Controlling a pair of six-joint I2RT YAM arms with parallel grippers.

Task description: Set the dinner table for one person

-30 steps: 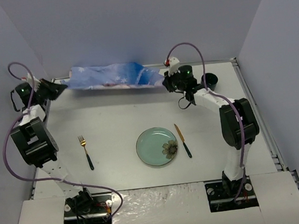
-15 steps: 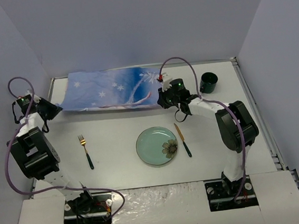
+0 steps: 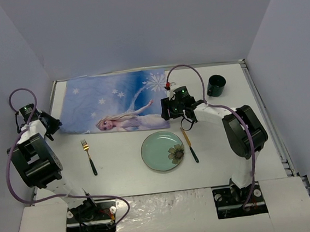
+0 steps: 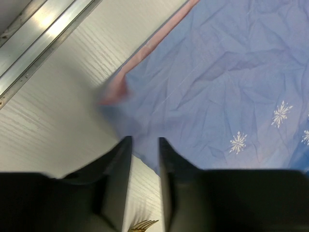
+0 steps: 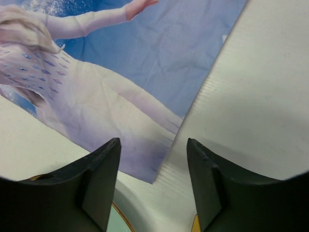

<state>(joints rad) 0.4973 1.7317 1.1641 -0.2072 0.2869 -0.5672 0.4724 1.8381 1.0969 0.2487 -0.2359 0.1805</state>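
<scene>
The blue princess placemat lies flat at the back left of the white dinner table. My left gripper hovers at the mat's near left corner. In the left wrist view it is open, and the blurred cloth corner lies just beyond the tips. My right gripper stands at the near right corner. It is open wide over the mat's corner and holds nothing. A green plate sits in front of the mat, with a fork to its left and a knife to its right.
A black cup stands at the back right. Metal rails edge the table, and one rail runs close by the left gripper. Purple walls close in the back and sides. The plate's rim lies just under the right gripper.
</scene>
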